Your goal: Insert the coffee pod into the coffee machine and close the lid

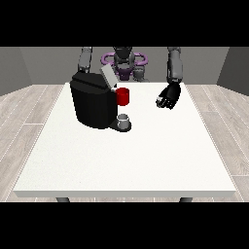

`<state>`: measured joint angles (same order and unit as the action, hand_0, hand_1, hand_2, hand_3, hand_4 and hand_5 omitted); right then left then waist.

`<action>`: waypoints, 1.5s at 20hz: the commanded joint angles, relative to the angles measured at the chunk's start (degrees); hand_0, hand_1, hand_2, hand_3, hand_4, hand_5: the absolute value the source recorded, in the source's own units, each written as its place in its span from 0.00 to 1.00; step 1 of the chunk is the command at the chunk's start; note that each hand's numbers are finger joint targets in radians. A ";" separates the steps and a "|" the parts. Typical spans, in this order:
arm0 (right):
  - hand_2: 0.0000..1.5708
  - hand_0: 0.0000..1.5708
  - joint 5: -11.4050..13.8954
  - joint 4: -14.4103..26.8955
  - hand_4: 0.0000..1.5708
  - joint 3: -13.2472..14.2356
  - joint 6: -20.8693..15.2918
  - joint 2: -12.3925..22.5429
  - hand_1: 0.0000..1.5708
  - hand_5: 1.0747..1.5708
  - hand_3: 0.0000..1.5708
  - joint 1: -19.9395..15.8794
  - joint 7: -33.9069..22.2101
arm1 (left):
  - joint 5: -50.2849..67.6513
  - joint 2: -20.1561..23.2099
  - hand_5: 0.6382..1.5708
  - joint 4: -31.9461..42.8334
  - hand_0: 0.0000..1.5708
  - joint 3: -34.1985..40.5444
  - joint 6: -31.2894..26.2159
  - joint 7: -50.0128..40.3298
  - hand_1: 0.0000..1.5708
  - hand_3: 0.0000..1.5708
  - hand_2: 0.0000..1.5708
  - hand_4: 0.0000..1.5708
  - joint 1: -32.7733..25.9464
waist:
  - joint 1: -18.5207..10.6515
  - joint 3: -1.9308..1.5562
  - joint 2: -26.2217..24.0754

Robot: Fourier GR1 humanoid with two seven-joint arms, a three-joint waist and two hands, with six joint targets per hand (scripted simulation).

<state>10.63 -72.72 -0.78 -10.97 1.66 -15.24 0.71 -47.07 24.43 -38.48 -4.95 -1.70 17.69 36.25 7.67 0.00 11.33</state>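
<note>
The black coffee machine (pixel 92 104) stands on the white table (pixel 126 160), left of the middle. Its grey lid (pixel 108 75) is tilted up and open. A red thing at the machine (pixel 123 96) sits at its right side under the lid. Below that, a small grey thing (pixel 124 119) rests on the machine's base plate; I cannot tell whether it is the pod. The hand at the view's right (pixel 168 96) hangs above the table, well to the right of the machine, with relaxed fingers and nothing in it. At the view's left the arm (pixel 85 59) drops behind the machine, hiding its hand.
The robot's torso (pixel 124 61) stands behind the table's far edge. White table surface stretches from the machine to the near edge and to the right side. Wooden floor surrounds the table.
</note>
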 commanded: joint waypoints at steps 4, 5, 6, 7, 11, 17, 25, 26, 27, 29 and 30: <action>0.00 0.00 2.59 2.31 0.00 -3.01 -3.18 -1.57 0.00 1.00 0.00 2.46 -0.41 | 2.47 -3.71 1.00 0.44 0.92 2.31 -4.35 -0.08 0.92 0.86 0.91 0.34 2.37 | -0.19 0.01 -3.56; 0.00 0.00 -1.28 10.28 0.00 4.18 -0.68 1.76 0.00 1.00 0.00 2.99 6.51 | 2.87 -4.71 1.00 -4.85 0.90 -0.17 -11.19 -2.86 0.90 0.85 0.90 0.33 2.72 | -4.42 -0.06 -6.51; 0.00 0.00 -0.07 8.20 0.00 2.44 -1.35 0.49 0.00 1.00 0.00 0.57 3.91 | 2.56 -3.55 1.00 -3.07 0.90 1.48 -8.92 -0.10 0.90 0.84 0.89 0.33 3.41 | -2.68 -0.01 -4.30; 0.00 0.00 0.88 7.02 0.00 0.54 -1.54 -0.71 0.00 1.00 0.00 1.79 0.35 | 3.15 -4.79 1.00 -3.20 0.89 0.75 -13.72 -4.76 0.89 0.84 0.89 0.32 5.52 | -1.83 -0.02 -8.23; 0.00 0.00 0.32 7.60 0.00 1.20 -0.06 0.56 0.00 1.00 0.00 -0.32 3.07 | 4.30 -3.01 1.00 -4.22 0.90 3.10 -17.00 -5.75 0.90 0.85 0.89 0.34 11.02 | -0.38 -0.02 -6.91; 0.00 0.00 0.19 6.79 0.00 0.57 1.67 0.85 0.00 1.00 0.00 -0.32 0.59 | 2.92 -4.51 1.00 -5.99 0.85 2.85 -18.44 -8.75 0.85 0.86 0.87 0.36 14.22 | 1.41 -0.01 -7.89; 0.00 0.00 -0.19 3.97 0.00 -0.10 1.69 -0.20 0.00 1.00 0.00 -3.04 -0.32 | 7.38 -2.60 1.00 -4.68 0.61 9.22 -25.37 -13.95 0.61 0.86 0.74 0.33 24.05 | 4.31 -0.01 -7.32; 0.00 0.00 -1.29 5.37 0.00 1.01 1.49 -0.48 0.00 1.00 0.00 -0.18 3.88 | 7.64 -6.36 1.00 -5.46 0.78 8.61 -24.64 -16.45 0.78 0.82 0.81 0.32 22.71 | 3.79 -0.03 -8.07; 0.00 0.00 0.04 2.77 0.00 0.60 2.04 1.55 0.00 1.00 0.00 -4.08 -1.05 | 7.57 -3.83 1.00 -4.69 0.79 9.82 -23.39 -14.17 0.79 0.81 0.81 0.32 23.83 | 4.90 0.00 -6.34; 0.00 0.00 -0.54 4.06 0.00 1.44 -0.09 -0.41 0.00 1.00 0.00 -3.32 3.95 | 8.04 -3.08 1.00 -5.29 0.76 10.77 -23.90 -14.89 0.76 0.80 0.79 0.31 26.70 | 4.81 -0.02 -3.81; 0.00 0.00 -1.32 2.12 0.00 1.21 2.29 0.84 0.00 1.00 0.00 -4.15 0.79 | 8.21 -3.89 1.00 -3.86 0.81 11.34 -24.36 -18.11 0.81 0.81 0.82 0.31 27.63 | 6.85 -0.01 -5.50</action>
<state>9.91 -68.93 0.08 -9.49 1.90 -17.75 2.24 -39.78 20.34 -43.48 4.22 -25.31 3.25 59.73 12.12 -0.02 4.88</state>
